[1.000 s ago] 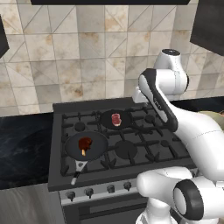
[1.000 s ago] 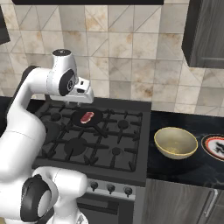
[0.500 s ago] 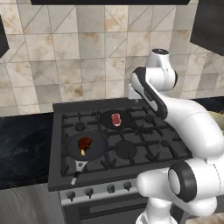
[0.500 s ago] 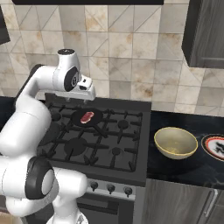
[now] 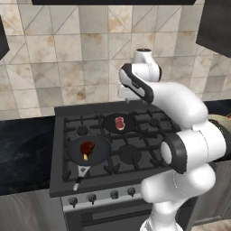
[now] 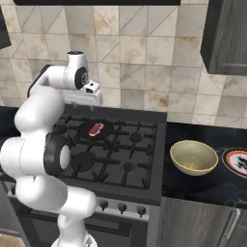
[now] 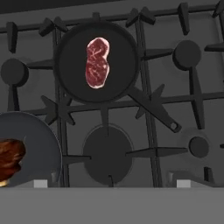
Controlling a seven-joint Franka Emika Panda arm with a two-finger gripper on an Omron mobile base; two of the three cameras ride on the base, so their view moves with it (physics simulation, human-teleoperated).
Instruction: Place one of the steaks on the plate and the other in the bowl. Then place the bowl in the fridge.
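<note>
The pinkish-red steak (image 5: 119, 122) (image 6: 96, 128) (image 7: 97, 62) lies in a small black pan (image 7: 72, 65) on a rear burner. The dark steak (image 5: 87, 148) (image 7: 9, 158) rests in a second pan (image 5: 97, 155) at the front left. My gripper (image 5: 127, 94) (image 6: 86, 100) (image 7: 111, 183) hovers high above the stove's back, pointing down. It is open, its tips wide apart with nothing between them. The tan bowl (image 6: 194, 157) and the patterned plate (image 6: 237, 161) sit on the dark counter to the stove's right. The fridge is out of view.
The black gas stove (image 5: 131, 155) (image 6: 130, 159) has raised grates and control knobs along its front. A tiled wall (image 5: 67, 58) rises behind it. Dark cabinets (image 6: 226, 38) hang at the upper right. Black counter (image 5: 22, 149) runs on both sides.
The arm has reached forward over the stove, and the hand now hangs over the rear pan. The steaks, bowl and plate have not moved.
</note>
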